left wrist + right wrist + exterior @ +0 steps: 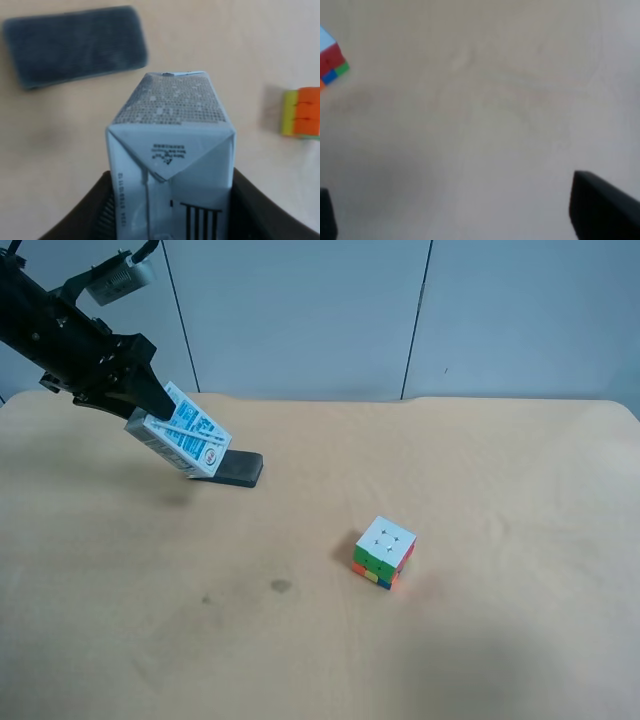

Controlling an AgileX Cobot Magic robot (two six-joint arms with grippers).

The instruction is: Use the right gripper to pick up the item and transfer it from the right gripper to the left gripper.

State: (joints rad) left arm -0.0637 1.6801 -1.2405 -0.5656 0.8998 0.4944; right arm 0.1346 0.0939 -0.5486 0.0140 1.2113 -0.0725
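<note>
The item (185, 440), a small white carton with blue print, hangs tilted above the table at the exterior high view's left. My left gripper (150, 405) is shut on it. In the left wrist view the item (172, 145) fills the middle, its folded end toward the camera, with a black finger pressed against each side of it. My right gripper (462, 220) is open over bare tabletop with nothing between its fingers (600, 210). The right arm does not show in the exterior high view.
A dark grey pad (240, 468) lies flat just behind and below the carton, and shows again as the pad (75, 46). A multicoloured cube (384, 551) sits near the table's middle; the cube (331, 60) is at the right wrist view's edge.
</note>
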